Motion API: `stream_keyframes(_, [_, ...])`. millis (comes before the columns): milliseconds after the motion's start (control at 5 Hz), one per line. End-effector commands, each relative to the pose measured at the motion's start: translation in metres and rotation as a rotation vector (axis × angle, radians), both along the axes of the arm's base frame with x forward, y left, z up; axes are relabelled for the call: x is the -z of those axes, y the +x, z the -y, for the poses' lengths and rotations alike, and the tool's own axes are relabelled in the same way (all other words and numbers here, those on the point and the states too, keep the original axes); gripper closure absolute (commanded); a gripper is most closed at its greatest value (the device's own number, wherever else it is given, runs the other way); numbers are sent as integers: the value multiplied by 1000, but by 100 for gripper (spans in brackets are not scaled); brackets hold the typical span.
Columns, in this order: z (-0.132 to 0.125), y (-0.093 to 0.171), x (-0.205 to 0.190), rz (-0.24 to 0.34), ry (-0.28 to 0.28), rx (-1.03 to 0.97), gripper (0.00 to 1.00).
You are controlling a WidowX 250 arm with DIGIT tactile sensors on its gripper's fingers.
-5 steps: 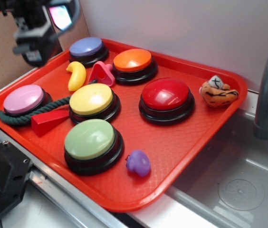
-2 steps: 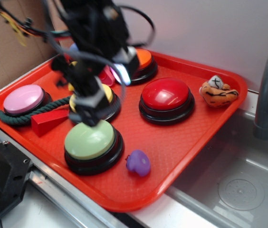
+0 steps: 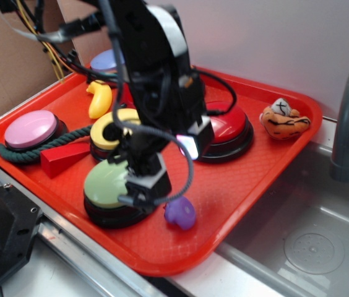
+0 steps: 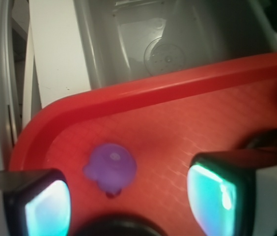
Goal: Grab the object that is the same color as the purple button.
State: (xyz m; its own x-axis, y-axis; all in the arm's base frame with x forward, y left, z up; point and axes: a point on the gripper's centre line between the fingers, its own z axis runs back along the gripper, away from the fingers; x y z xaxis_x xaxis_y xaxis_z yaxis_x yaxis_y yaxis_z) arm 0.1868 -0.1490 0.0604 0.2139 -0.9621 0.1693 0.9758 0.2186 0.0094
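The object, a small glossy purple toy (image 3: 180,213), lies on the red tray (image 3: 236,185) near its front edge, just right of the green button (image 3: 106,180). In the wrist view the purple toy (image 4: 110,167) sits on the tray floor a little ahead of the gap between my fingers, closer to the left pad (image 4: 42,206) than the right one (image 4: 217,196). My gripper (image 3: 148,190) hangs open above the green button's right edge, just left of the toy and not touching it. The purple button (image 3: 103,60) shows at the tray's back left, partly hidden behind my arm.
Pink (image 3: 31,129), yellow (image 3: 107,129) and red (image 3: 231,127) buttons stand around my arm. A yellow banana (image 3: 100,99), red block (image 3: 64,159), green rope (image 3: 13,154) and tiger plush (image 3: 284,119) lie on the tray. The sink (image 3: 310,247) and faucet (image 3: 348,111) are to the right.
My arm swept in from the back left corner across the tray and came down over the green button, close beside the purple toy. The objects have stayed put.
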Motion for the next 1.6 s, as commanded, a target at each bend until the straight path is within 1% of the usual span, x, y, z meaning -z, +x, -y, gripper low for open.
stream_keyframes(0, [8, -9, 23, -35, 2, 60, 0])
stream_keyframes(200, [4, -12, 32, -59, 0, 52, 0])
stream_keyframes(400, [5, -12, 35, -66, 7, 51, 0])
stream_keyframes(600, [7, -11, 35, -61, 21, 58, 96])
stream_keyframes(800, [9, -10, 34, -38, 24, 53, 100])
stream_keyframes(1000, [6, -5, 28, -28, 24, 16, 100])
stream_keyframes(1200, [-3, 4, 2, 0, -19, -74, 100])
stream_keyframes(1400, [-22, 14, -33, 20, -27, -225, 100])
